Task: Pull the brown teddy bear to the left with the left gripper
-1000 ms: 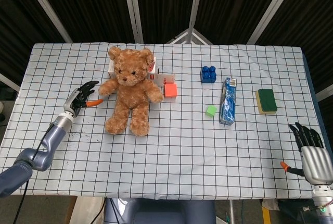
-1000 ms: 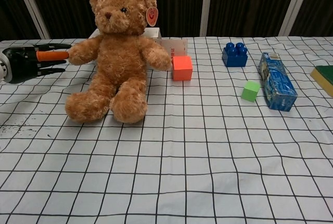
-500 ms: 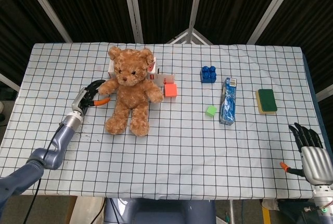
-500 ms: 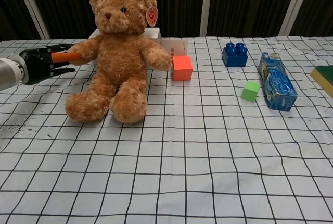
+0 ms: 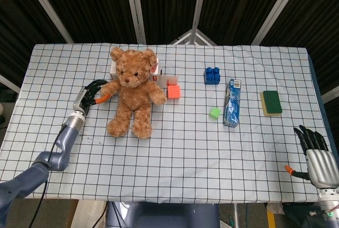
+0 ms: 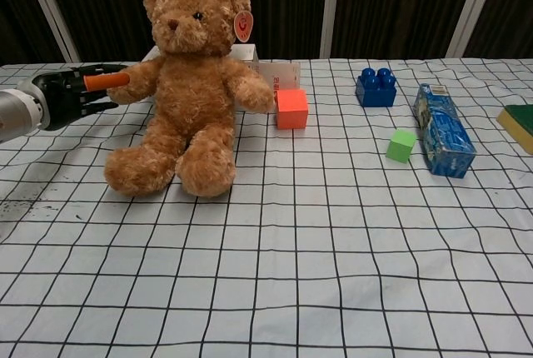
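Observation:
The brown teddy bear [image 5: 132, 93] [image 6: 187, 91] sits upright at the back left of the checked table, facing me. My left hand [image 5: 90, 94] [image 6: 67, 98] is right beside the bear's outstretched paw, its dark fingers and orange-tipped thumb apart around the paw's end. The thumb tip touches the fur, and I see no firm grip. My right hand [image 5: 317, 156] hovers over the table's front right corner with fingers spread and nothing in it. It does not show in the chest view.
Behind the bear stands a white box [image 5: 159, 74], with an orange cube [image 5: 174, 91] [image 6: 291, 109] to its right. Further right lie a blue brick [image 5: 212, 75], a small green cube [image 5: 214, 113], a blue packet [image 5: 232, 103] and a green sponge [image 5: 271, 102].
My left hand has moved right and toward the back, from a gap beside the bear up to its paw. The bear and my right hand have not moved.

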{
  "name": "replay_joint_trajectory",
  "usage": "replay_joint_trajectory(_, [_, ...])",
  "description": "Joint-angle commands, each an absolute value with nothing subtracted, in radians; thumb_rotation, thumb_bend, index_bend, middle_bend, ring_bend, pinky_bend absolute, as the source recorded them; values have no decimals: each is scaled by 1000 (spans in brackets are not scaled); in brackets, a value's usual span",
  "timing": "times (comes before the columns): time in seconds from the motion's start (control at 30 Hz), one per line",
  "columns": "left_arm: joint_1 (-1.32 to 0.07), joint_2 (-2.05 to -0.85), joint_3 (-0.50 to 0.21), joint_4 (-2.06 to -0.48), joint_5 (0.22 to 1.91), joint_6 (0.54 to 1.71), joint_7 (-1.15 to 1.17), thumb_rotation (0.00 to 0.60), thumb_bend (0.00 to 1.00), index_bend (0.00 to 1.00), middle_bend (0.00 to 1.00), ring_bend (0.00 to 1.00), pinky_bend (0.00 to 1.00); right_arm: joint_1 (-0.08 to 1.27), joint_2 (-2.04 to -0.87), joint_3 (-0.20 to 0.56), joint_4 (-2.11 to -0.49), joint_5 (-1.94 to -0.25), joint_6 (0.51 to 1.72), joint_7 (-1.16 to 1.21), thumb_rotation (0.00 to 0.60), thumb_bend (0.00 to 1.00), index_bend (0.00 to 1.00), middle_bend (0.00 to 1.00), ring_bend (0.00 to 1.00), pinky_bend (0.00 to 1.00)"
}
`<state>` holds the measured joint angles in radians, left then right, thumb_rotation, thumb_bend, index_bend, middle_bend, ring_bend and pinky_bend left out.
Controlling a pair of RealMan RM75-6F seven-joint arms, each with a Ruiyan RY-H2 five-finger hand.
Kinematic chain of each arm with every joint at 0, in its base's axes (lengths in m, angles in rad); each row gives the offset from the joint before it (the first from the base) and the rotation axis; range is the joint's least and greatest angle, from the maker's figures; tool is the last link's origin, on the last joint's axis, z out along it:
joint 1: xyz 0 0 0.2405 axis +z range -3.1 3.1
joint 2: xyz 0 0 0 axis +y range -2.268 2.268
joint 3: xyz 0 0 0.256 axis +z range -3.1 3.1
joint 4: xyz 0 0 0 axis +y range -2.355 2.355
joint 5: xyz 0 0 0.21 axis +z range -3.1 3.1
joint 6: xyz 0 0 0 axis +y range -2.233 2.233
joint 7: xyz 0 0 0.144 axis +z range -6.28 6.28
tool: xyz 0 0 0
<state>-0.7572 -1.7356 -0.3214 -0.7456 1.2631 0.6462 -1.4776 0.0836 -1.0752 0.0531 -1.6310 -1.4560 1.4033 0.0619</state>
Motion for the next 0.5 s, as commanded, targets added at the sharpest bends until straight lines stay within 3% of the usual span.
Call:
replay_joint_trajectory(0.03, [-757, -1739, -327, -747, 1253, 636, -1461, 600, 341, 317, 247, 0, 0, 84, -1075, 52, -1632, -1456, 1402, 64, 600, 113, 16, 0, 0, 0])
replay_joint_trajectory(0.5, [-768, -1764, -348, -726, 1224, 610, -1398, 600, 452, 321, 274, 0, 0, 85, -1072, 52, -1634, -1450, 1394, 69, 600, 113, 16, 0, 0, 0])
